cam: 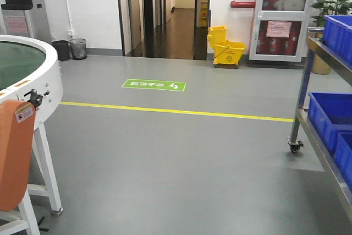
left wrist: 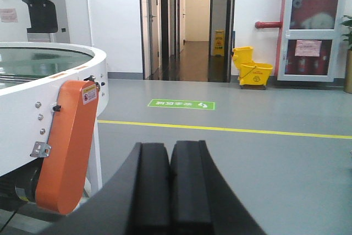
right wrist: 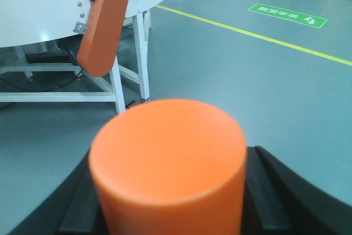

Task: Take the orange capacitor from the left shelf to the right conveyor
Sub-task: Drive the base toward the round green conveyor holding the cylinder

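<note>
Near the right conveyor (right wrist: 44, 20) — right tool (right wrist: 170, 207) grips orange capacitor (right wrist: 168, 158).

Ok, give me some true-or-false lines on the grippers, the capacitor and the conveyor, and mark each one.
1. The right gripper holds the capacitor. True.
2. The left gripper is wide open. False: its fingers are pressed together with nothing between them.
3. The capacitor lies on the conveyor. False: it is in the right gripper, apart from the conveyor, with floor behind it.
4. Blue bins sit on the shelf. True.
</note>
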